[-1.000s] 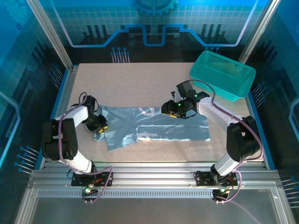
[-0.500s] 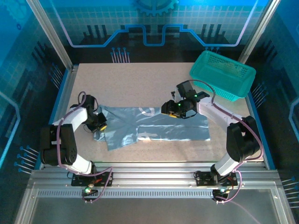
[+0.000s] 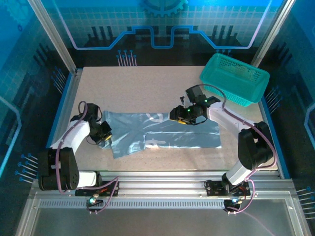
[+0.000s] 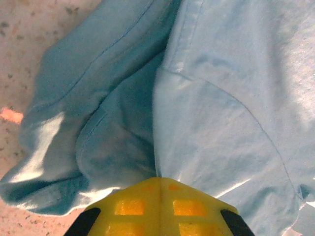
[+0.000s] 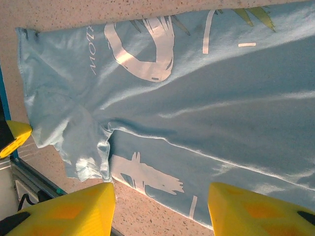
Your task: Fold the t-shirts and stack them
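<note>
One shirt (image 3: 167,132) lies spread across the middle of the worktop (image 3: 147,83), with white lettering showing on its upper face. The left fingers (image 4: 157,209) are pressed together on bunched fabric at the shirt's left end, by a sleeve, a little above the worktop. The right fingers (image 5: 64,211) stand apart above the shirt's far edge, near its middle, and hold nothing; lettering and creased cloth lie beneath them. A teal basket (image 3: 235,78) sits at the far right corner, well apart from the shirt.
</note>
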Robot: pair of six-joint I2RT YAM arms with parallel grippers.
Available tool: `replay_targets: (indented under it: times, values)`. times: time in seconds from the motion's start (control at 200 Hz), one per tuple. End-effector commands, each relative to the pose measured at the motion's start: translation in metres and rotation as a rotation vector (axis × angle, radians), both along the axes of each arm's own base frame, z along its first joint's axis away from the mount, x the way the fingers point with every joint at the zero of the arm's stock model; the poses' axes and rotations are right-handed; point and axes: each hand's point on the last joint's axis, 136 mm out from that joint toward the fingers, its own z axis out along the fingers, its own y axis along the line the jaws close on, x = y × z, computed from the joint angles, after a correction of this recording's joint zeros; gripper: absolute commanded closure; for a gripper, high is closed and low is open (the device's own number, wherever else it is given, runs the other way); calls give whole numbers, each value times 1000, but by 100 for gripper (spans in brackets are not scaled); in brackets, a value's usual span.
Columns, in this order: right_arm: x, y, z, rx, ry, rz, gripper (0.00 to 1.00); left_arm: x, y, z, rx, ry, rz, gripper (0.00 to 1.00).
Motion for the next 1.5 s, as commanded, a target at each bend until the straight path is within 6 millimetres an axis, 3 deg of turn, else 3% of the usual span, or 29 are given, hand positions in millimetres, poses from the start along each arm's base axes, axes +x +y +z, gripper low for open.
replay_targets:
  times: [0.0,0.39,0.535,0.765,1.101,1.346,1.496]
  values:
    - [3,7,4,19,-8,21,46,-16,-4,0,-9,34,43,100]
    - [4,9,3,22,-3,28,46,-15,-3,-6,3,45,43,100]
    - [4,9,3,20,-1,27,46,-18,-9,-10,-35,49,46,64]
    - [4,10,2,26,3,26,46,-16,-13,-12,-63,27,57,59]
    - [4,11,3,30,3,28,46,-7,-25,-13,-98,4,40,71]
    - [6,11,1,28,4,24,46,-13,-24,-11,-68,9,45,100]
    - [7,11,1,27,4,27,46,1,-16,5,-25,3,63,100]
